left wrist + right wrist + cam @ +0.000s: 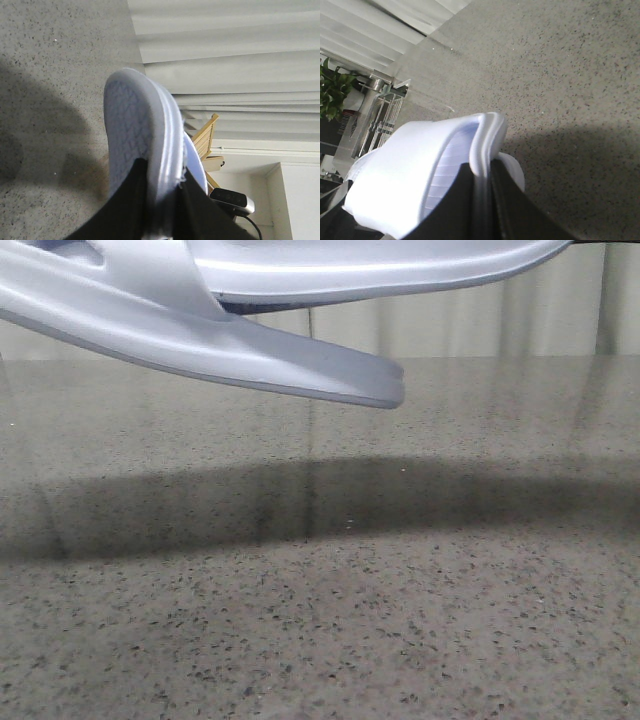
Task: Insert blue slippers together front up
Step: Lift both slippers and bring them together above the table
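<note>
Two pale lavender-blue slippers hang in the air close to the front camera. One (250,350) slants down to the right, the other (380,270) lies above it along the top edge, and they overlap. My left gripper (162,200) is shut on the edge of one slipper (145,130), its patterned sole facing the table. My right gripper (482,200) is shut on the rim of the other slipper (415,170), whose ribbed footbed and wide strap show. Neither gripper shows in the front view.
The speckled grey table (320,620) lies below with the slippers' dark shadow (300,505) across it. A pale curtain hangs behind the table's far edge. A wooden chair (205,140) and a camera (232,200) stand beyond the table; a plant (332,90) stands off the other side.
</note>
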You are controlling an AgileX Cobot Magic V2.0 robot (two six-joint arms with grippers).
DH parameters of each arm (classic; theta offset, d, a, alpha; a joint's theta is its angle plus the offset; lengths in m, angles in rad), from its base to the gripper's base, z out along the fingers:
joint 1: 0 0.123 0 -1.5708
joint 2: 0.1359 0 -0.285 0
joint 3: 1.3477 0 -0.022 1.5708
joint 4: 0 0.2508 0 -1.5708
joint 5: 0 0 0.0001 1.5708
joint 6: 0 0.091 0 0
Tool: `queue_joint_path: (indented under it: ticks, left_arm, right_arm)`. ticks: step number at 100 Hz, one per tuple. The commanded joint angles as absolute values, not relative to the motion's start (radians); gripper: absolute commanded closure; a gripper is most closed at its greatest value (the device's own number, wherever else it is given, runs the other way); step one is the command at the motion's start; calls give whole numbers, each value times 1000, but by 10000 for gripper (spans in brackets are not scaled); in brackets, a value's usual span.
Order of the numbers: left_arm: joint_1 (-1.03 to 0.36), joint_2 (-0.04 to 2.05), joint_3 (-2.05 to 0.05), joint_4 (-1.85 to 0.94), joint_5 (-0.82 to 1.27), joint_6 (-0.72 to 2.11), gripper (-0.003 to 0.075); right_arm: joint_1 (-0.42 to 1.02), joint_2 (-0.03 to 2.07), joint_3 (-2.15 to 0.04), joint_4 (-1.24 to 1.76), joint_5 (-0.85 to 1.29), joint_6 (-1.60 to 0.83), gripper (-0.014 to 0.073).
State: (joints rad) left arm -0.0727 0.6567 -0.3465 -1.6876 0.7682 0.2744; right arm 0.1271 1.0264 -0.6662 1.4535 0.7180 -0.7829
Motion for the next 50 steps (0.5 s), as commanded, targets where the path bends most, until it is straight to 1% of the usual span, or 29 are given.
queue_joint_path:
  ticks: [1,21,42,50]
  left_arm:
    - [-85,656,-378,-1788,999,266,704]
    - [-85,656,-378,-1788,1013,289,704]
    - [-85,656,-378,-1764,991,293,704]
    - [-85,656,-378,-1764,979,293,704]
  right_arm:
    - [184,1034,-697,1549,913,-846,701]
    - [256,1060,-697,1595,863,-975,701]
    - [256,1034,-697,1587,678,-1076,698]
    - [256,1016,-697,1565,624,-1092,666]
